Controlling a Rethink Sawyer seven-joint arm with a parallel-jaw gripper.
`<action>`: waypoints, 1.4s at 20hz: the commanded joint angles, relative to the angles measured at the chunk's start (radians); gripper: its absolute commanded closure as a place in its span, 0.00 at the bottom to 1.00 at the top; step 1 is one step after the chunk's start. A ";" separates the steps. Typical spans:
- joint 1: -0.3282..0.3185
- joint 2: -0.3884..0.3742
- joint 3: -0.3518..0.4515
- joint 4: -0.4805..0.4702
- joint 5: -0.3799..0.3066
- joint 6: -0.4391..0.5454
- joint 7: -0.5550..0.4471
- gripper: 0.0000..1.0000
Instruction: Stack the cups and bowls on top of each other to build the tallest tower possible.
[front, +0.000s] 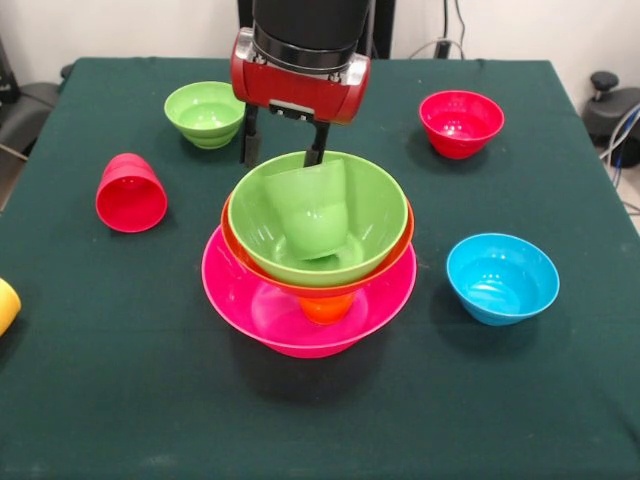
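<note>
The tower stands mid-table: a very large pink bowl (232, 290) at the base, a large orange bowl (404, 238) nested in it, and a large green bowl (375, 215) on top. A green cup (315, 212) lies tilted inside the green bowl. My gripper (284, 152) hangs just behind that bowl's far rim, open, with nothing between its fingers. A red cup (130, 192) lies on its side at the left. A yellow cup (5, 305) peeks in at the left edge. Small green (205, 112), red (461, 122) and blue (502, 277) bowls stand upright on the table.
The table is covered with a dark green cloth (110, 400). An orange shape (327, 308) shows under the orange bowl, inside the pink one. Cables and a black object (612, 105) sit beyond the table's right edge.
</note>
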 joint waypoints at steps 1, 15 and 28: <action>-0.018 0.023 0.103 -0.031 0.003 0.096 0.005 0.00; -0.009 0.028 0.117 -0.052 -0.015 0.078 -0.027 0.00; 0.016 0.028 0.113 -0.042 -0.018 0.057 0.001 0.00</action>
